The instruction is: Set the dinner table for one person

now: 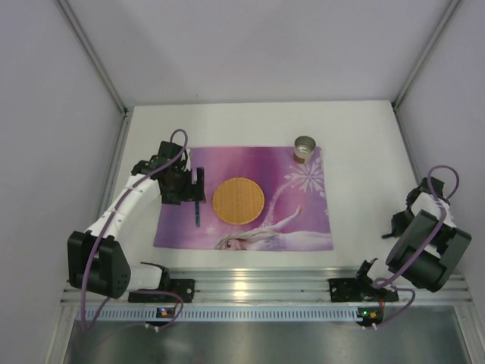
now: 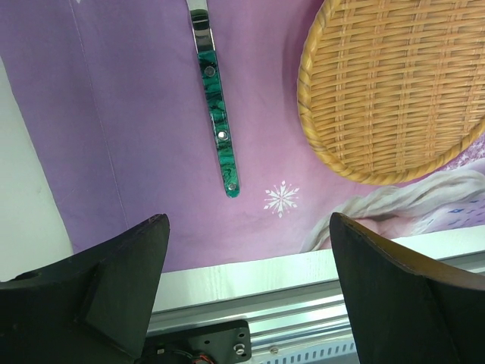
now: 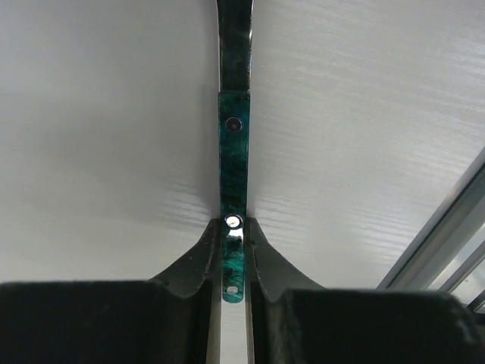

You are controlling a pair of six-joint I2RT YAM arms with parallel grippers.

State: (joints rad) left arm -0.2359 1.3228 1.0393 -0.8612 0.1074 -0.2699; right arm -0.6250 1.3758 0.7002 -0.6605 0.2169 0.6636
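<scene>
**Table: one utensil on the mat, one in your right claw**

The table fills the floor of the cell, white and flat, running from the rail by your arm bases to the back wall. Everything else sits on it. A purple printed mat lies across its middle, long side toward you. A round wicker plate rests flat near the centre of the mat.

Your left gripper hangs over the left part of the mat with its jaws spread wide and nothing between them. A green-handled utensil lies on the mat there, just left of the plate and clear of both fingers. Its handle end points toward you.

Your right gripper is out over the bare white table, well right of the mat. Its jaws are pinched on the handle of a second utensil with the same green handle. Whether either one is a knife or a fork you cannot tell.

A small metal cup stands upright at the mat's far right corner.
</scene>
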